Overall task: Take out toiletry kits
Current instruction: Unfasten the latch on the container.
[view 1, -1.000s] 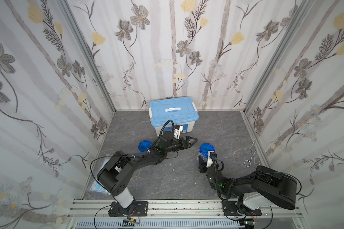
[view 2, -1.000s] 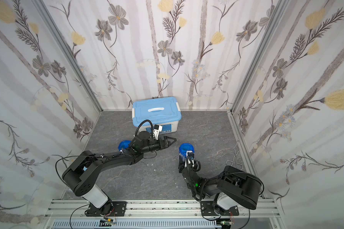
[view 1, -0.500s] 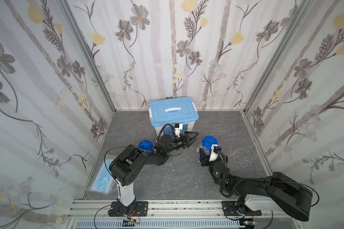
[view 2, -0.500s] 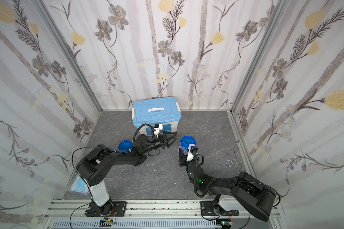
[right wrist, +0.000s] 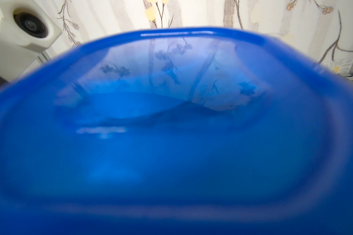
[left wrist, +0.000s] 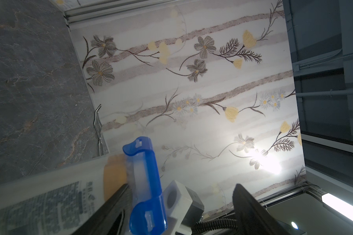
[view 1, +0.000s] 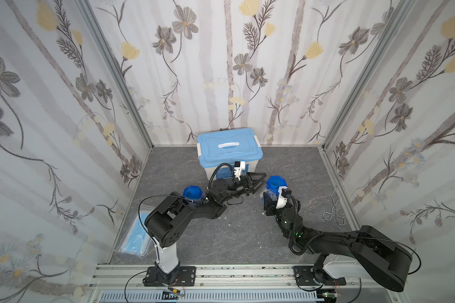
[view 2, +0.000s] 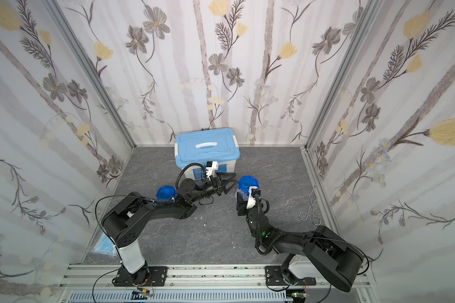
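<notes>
Blue-lidded translucent cup (view 1: 275, 183), upright near the centre of the table (view 1: 221, 236), is clamped round its body by our right gripper (view 1: 269, 200). Our left gripper (view 1: 261, 181), jaws apart, stands at its nine o'clock beside the lid (left wrist: 145, 183). We advise straddling the lid's edge squarely before closing, then peeling gently. A second cup (view 1: 192, 192) stands farther toward nine o'clock.

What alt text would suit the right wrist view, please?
A round blue translucent plastic lid fills almost the whole picture, blurred and very close. Behind it are flowered wallpaper and a white camera housing.
</notes>
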Tool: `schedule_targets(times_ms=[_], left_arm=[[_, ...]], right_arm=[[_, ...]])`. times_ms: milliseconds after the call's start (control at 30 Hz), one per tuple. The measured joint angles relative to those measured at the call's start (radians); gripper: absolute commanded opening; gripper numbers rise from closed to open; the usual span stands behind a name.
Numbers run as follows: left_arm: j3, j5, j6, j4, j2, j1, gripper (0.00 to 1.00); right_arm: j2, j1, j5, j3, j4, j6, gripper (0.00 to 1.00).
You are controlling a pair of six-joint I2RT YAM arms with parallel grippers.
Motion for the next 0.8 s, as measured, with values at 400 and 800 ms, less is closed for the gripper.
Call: schedule_targets(times_ms=[400, 800], left_arm=[[0.035, -0.007, -0.003, 0.008, 0.011, -0.009, 0.79], [0.066, -0.019, -0.005, 0.023, 0.030, -0.031, 0.71]], right_arm=[[-0.037, -0.039, -0.067, 0.034, -0.005, 0.027, 0.35], [0.011, -0.059, -0.055, 0.087, -0.034, 0.080, 0.35]])
